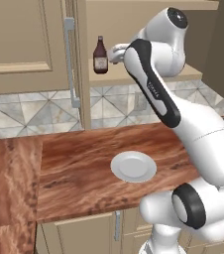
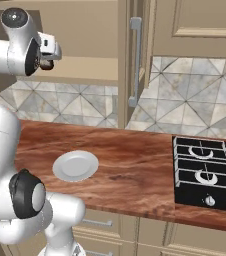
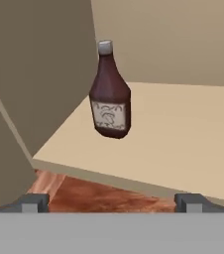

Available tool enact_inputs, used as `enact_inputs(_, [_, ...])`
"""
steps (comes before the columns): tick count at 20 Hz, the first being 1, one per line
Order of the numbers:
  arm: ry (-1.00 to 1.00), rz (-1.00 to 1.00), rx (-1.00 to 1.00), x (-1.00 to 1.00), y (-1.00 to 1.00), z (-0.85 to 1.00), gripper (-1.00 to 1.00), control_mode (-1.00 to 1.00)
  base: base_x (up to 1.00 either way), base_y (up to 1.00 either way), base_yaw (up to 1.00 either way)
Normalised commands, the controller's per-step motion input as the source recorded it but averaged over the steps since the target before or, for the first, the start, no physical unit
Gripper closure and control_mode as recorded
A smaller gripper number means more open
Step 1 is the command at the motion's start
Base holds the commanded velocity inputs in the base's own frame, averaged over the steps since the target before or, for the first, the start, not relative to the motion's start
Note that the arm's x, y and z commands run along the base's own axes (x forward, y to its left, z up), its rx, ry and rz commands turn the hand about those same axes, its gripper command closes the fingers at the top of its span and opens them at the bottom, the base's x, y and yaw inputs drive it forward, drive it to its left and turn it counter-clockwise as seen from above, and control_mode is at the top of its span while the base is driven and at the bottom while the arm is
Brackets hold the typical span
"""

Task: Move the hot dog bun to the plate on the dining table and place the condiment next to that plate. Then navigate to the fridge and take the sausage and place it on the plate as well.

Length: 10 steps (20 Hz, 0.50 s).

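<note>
Above, my gripper (image 3: pixel 112 202) points into the open cabinet, jaws spread wide and holding nothing. Ahead of the fingertips, apart from them, the condiment (image 3: pixel 109 92) stands upright on the pale shelf (image 3: pixel 183 129), close to the cabinet's side wall. Below, the plate (image 1: pixel 133 166) lies bare on the reddish wood counter (image 1: pixel 79 173).

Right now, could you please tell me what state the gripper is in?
Gripper: jaws open and holding nothing, facing the condiment standing upright on the cabinet shelf.
</note>
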Motion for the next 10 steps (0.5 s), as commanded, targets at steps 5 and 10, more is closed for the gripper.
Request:
enact_inputs(5, [-0.08,0.00,0.06,0.48,0.14,0.04,-1.00,-1.00,0.00,0.00,0.00])
enact_inputs(10, [-0.13,0.00,0.05,0.28,0.22,0.07,-1.00,-1.00,0.00,0.00,0.00])
